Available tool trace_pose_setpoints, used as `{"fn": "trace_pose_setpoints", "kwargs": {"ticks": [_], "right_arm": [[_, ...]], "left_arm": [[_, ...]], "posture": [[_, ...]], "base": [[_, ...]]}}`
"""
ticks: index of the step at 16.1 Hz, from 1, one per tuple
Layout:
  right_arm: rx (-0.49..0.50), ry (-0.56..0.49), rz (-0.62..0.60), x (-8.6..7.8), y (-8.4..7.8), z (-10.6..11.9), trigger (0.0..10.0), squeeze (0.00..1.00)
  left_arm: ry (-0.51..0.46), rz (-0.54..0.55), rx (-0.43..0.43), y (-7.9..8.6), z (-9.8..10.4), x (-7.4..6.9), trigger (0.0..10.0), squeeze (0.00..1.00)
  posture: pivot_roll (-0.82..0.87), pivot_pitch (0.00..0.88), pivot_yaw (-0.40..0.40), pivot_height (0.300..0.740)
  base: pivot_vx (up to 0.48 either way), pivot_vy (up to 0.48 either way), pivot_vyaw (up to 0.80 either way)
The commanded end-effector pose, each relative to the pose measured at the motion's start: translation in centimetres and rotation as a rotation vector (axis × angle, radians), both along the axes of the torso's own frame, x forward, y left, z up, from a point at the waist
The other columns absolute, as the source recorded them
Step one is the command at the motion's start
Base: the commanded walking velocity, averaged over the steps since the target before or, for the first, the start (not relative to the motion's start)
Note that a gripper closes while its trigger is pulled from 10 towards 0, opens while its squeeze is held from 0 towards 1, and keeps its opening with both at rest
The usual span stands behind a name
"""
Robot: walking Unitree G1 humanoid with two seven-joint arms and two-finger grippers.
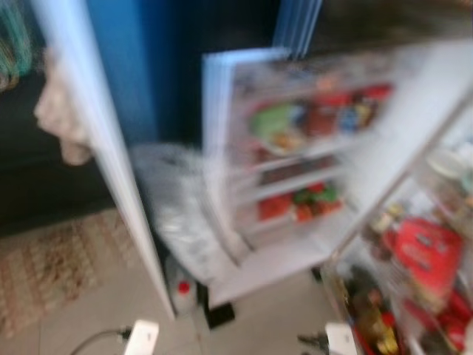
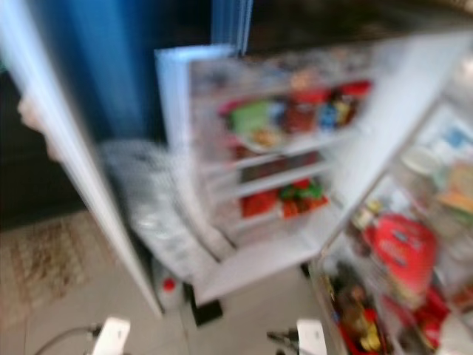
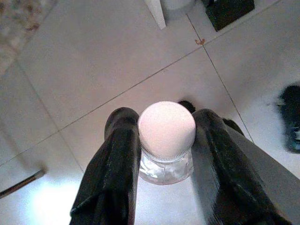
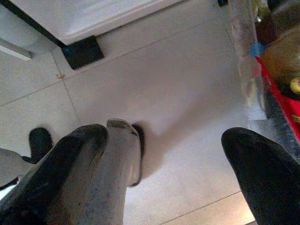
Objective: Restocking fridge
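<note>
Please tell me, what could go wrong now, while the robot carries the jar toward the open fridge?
1. The left hand holds the jar only at its top, by the sides of the white lid, above hard floor tiles; a slip could break it.
2. The head views are blurred, so aiming may suffer, and the door shelves already look crowded.
3. The open right hand hangs close to the low items.

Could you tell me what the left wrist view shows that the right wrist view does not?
Left wrist view alone: the left tool is shut on a clear jar with a white lid, and a patterned rug lies at one corner. Right wrist view alone: the right tool is open and holds nothing, and a fridge door shelf with red packaging runs along one edge. Both share the pale tiled floor, seen from above, and a small black block near the fridge's white base.
</note>
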State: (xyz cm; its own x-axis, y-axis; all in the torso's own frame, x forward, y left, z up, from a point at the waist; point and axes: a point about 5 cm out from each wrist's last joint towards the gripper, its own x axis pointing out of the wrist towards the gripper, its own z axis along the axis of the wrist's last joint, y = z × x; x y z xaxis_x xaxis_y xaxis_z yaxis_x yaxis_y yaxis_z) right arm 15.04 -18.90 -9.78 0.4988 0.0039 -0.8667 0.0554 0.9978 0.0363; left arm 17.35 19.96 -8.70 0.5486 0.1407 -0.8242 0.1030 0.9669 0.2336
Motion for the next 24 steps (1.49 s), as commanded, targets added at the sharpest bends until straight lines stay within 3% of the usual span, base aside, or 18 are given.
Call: {"fn": "trace_pose_setpoints", "kwargs": {"ticks": [1, 4, 21, 24], "right_arm": [[-0.015, 0.016, -0.024, -0.56, -0.92, -0.09, 10.0, 0.0], [-0.01, 0.014, -0.03, -0.46, -0.77, -0.08, 10.0, 0.0], [-0.019, 0.014, -0.014, -0.59, -0.72, -0.13, 10.0, 0.0], [-0.019, 0.014, -0.015, -0.62, -0.73, -0.14, 10.0, 0.0]], "left_arm": [[0.022, -0.006, -0.02, -0.67, -0.34, -0.49, 10.0, 0.0], [0.03, -0.009, -0.008, -0.36, -0.36, -0.64, 10.0, 0.0], [0.024, -0.021, 0.0, -0.22, -0.24, -0.42, 10.0, 0.0], [0.028, -0.022, 0.001, -0.22, -0.29, -0.53, 10.0, 0.0]], "posture": [[-0.17, 0.076, -0.038, 0.74], [-0.16, 0.069, -0.023, 0.74], [-0.16, 0.072, -0.016, 0.74], [-0.16, 0.073, -0.016, 0.74]], "base": [[0.0, -0.409, 0.0], [0.0, -0.385, 0.0], [0.0, 0.0, 0.0], [0.0, -0.28, 0.0]]}}
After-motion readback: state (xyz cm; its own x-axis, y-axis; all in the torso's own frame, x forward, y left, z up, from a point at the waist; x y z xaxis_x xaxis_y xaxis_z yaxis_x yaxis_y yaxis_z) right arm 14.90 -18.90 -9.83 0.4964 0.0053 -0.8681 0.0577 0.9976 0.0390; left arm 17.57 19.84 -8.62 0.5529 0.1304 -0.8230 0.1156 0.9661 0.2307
